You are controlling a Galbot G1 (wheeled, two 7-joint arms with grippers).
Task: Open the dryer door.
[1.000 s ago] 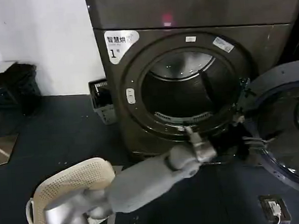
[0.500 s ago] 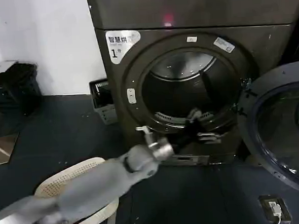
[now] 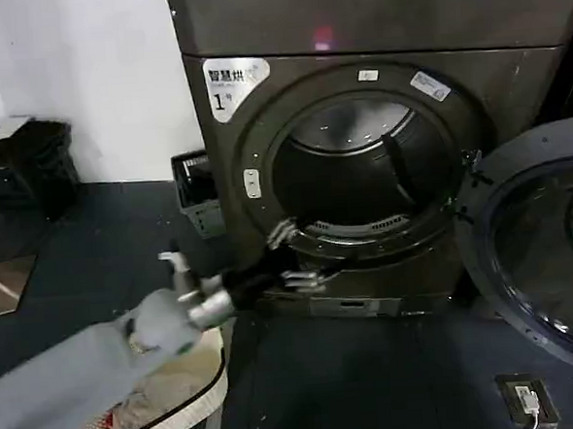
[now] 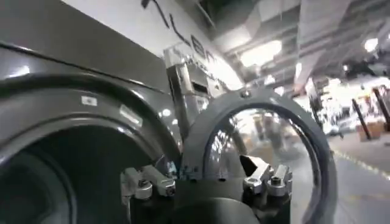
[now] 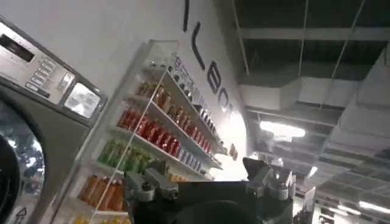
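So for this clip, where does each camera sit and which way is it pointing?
Head view: on the head, looking down at the dryer, its open door and the left gripper.
Left wrist view: on the left wrist, facing the door past its open fingers.
Right wrist view: on the right wrist, facing a drinks shelf, right gripper open.
Head and left wrist views share the door.

The dryer (image 3: 362, 171) mouth stood wide and unblocked, its door (image 3: 536, 243) swung fully aside to the right. The left gripper (image 3: 291, 258), fingers spread, sat low before the rim. A basket (image 3: 142, 398) crowded the floor at the left, a crate (image 3: 195, 193) beside the machine
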